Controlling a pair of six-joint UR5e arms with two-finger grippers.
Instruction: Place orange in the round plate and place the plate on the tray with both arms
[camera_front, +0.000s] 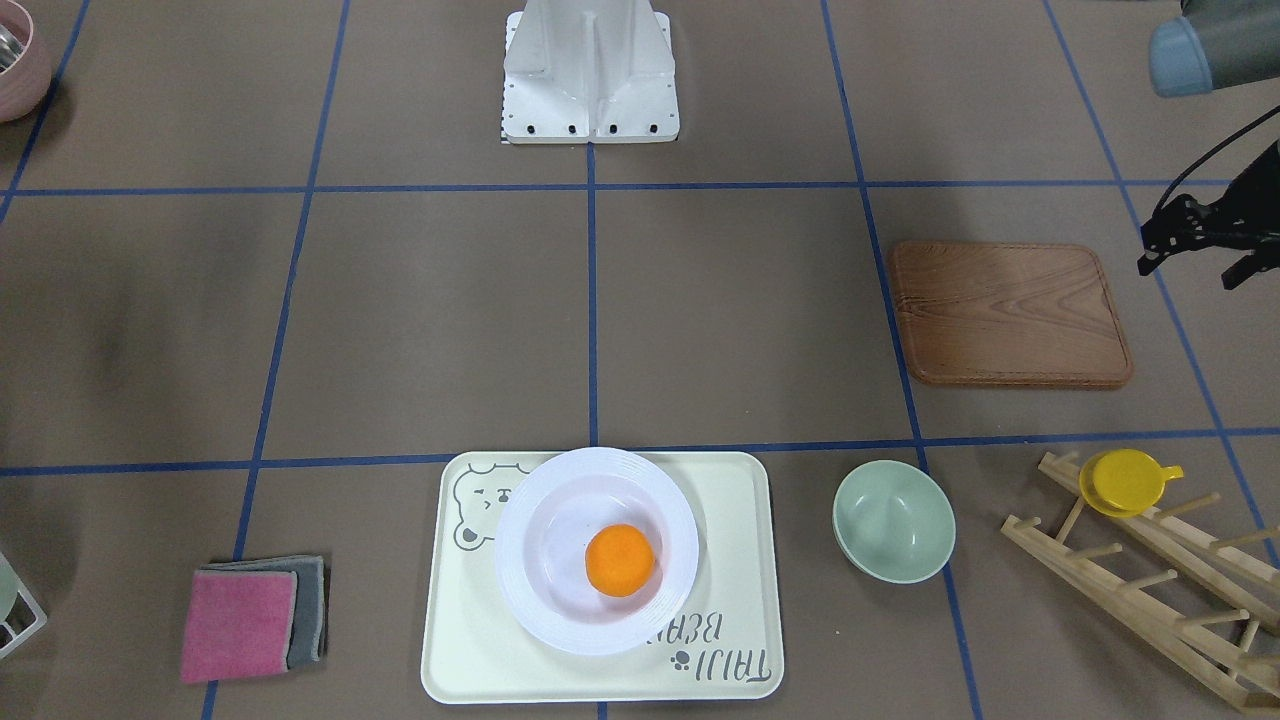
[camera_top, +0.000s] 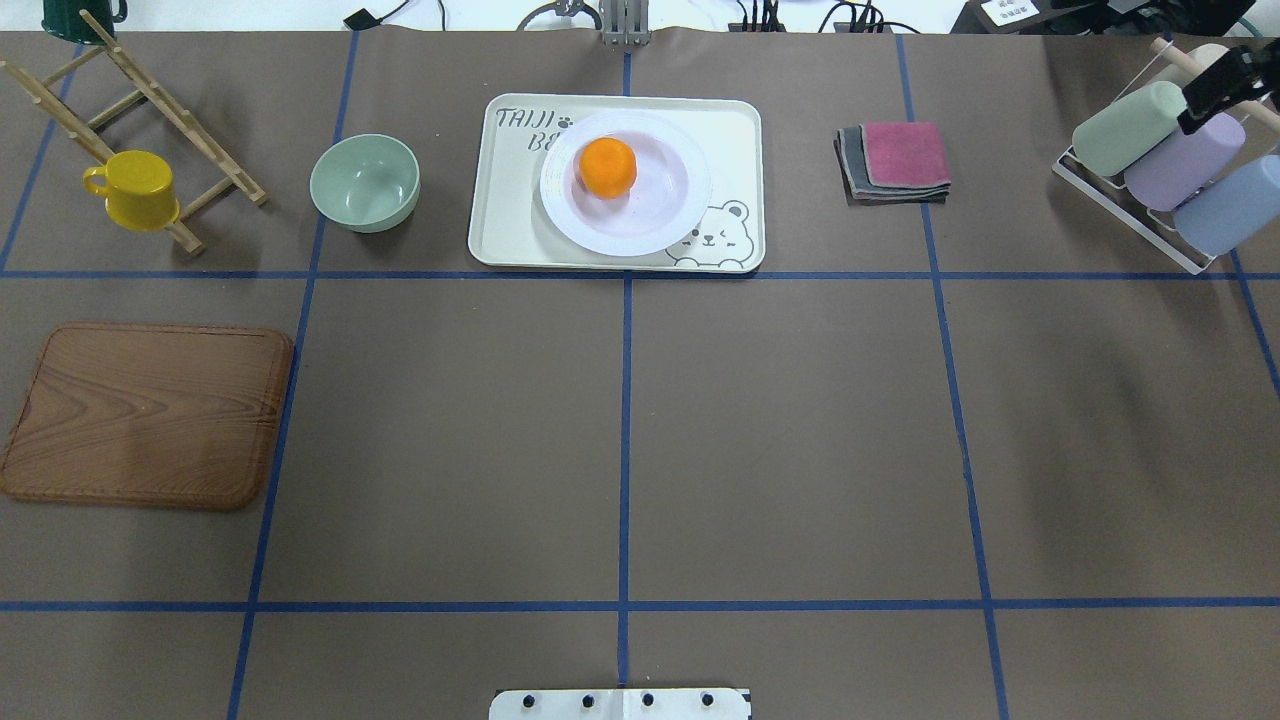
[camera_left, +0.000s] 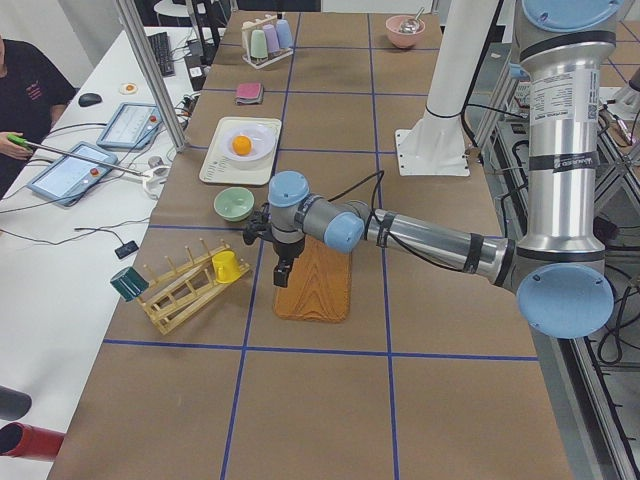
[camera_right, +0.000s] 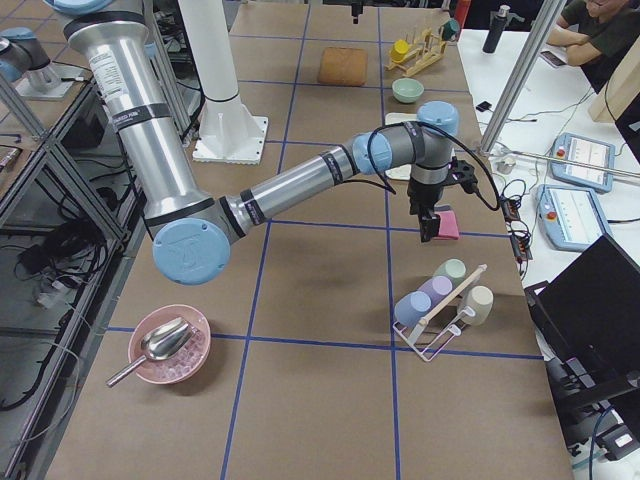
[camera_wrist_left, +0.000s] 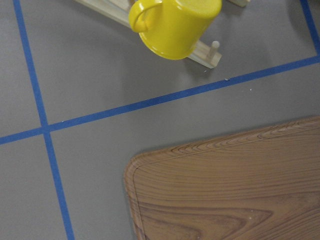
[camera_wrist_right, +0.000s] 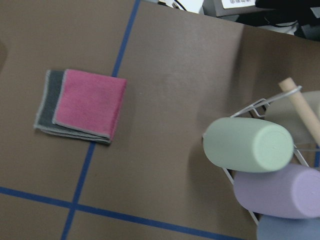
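Observation:
The orange (camera_front: 620, 560) (camera_top: 607, 166) lies in the white round plate (camera_front: 530, 600) (camera_top: 610, 235). The plate rests on the cream bear tray (camera_front: 455, 640) (camera_top: 500, 235) at the table's far middle. Both arms are drawn back and high, away from the tray. The left gripper (camera_front: 1180, 240) (camera_left: 283, 275) hangs above the wooden board's far edge. The right gripper (camera_top: 1215, 90) (camera_right: 430, 228) hovers between the folded cloths and the cup rack. Each holds nothing that I can see. Both are wide open.
A pale green bowl (camera_front: 893, 520) sits beside the tray. A brown wooden board (camera_front: 1010, 313), a yellow cup (camera_front: 1128, 482) on a wooden rack (camera_front: 1150, 590), pink and grey cloths (camera_front: 250, 622) and a wire rack of cups (camera_top: 1160, 150) lie around. People sit at the side desk (camera_left: 90, 160).

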